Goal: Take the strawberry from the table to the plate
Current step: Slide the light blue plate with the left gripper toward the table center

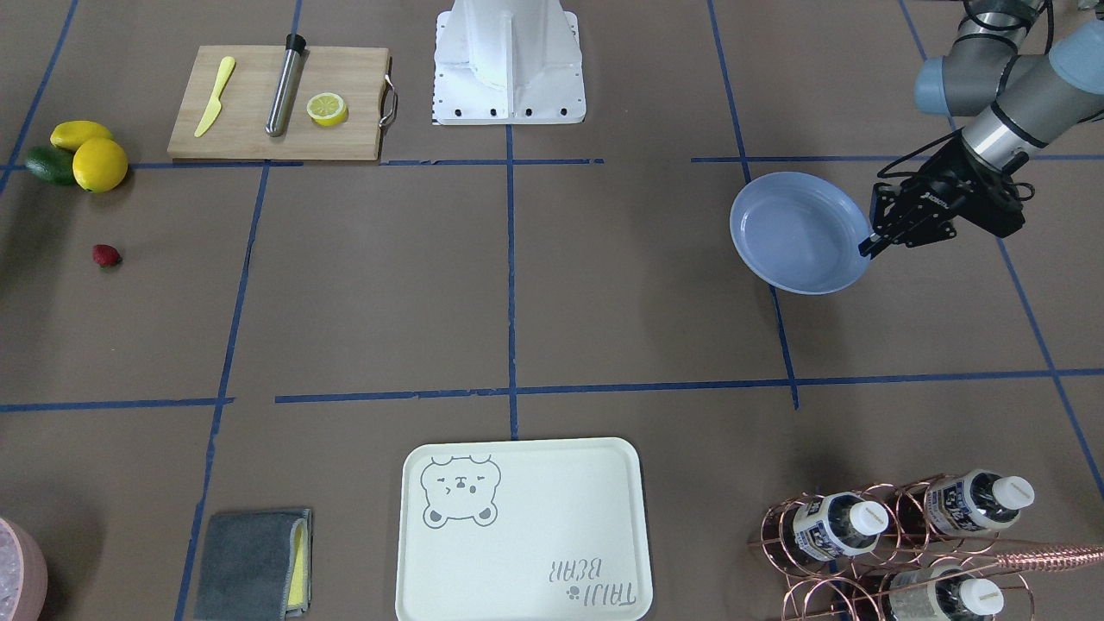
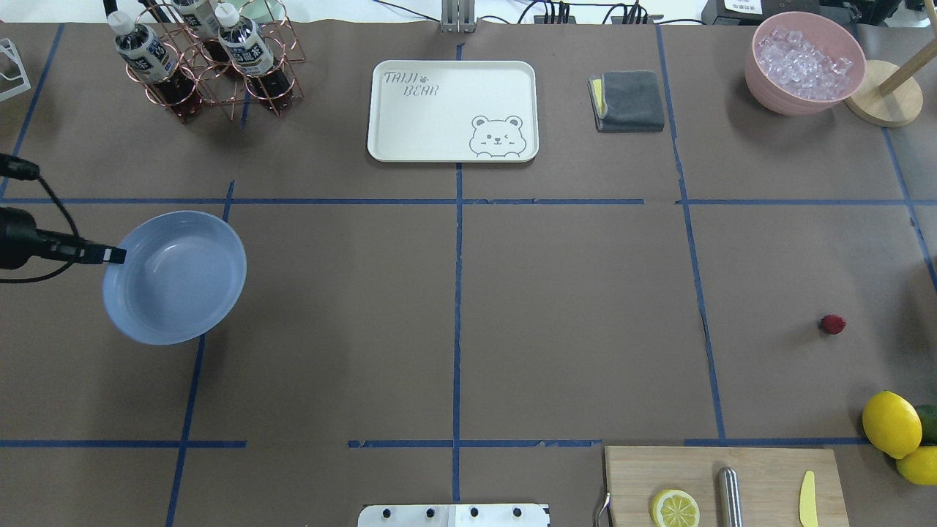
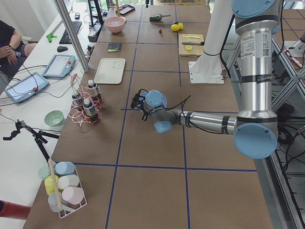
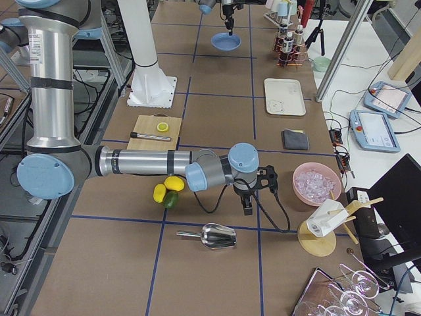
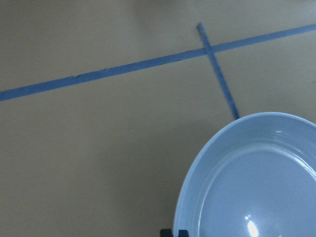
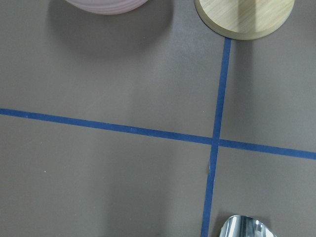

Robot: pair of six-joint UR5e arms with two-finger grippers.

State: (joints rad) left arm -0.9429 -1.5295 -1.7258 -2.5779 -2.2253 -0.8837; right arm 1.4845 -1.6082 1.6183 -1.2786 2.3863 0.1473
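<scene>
The strawberry [image 1: 106,255] [image 2: 832,324], small and dark red, lies alone on the brown table [image 1: 604,302] just past the lemons. Far across the table hangs the light-blue plate [image 1: 798,233] [image 2: 176,278] [image 5: 256,182]. My left gripper [image 1: 869,246] [image 2: 116,255] is shut on the plate's rim, and nothing lies in the plate. My right gripper [image 4: 248,210] shows in the exterior right view, hanging low over the table between the lemons and the ice bowl. It is open.
Two lemons and an avocado [image 1: 49,164] lie near the strawberry. A wooden board [image 1: 250,129] carries a yellow knife, a steel rod and a lemon half. Also here: a bear-print tray [image 1: 522,530], bottle rack [image 1: 897,535], grey cloth [image 1: 250,565], pink ice bowl [image 2: 805,62], metal scoop [image 4: 210,236].
</scene>
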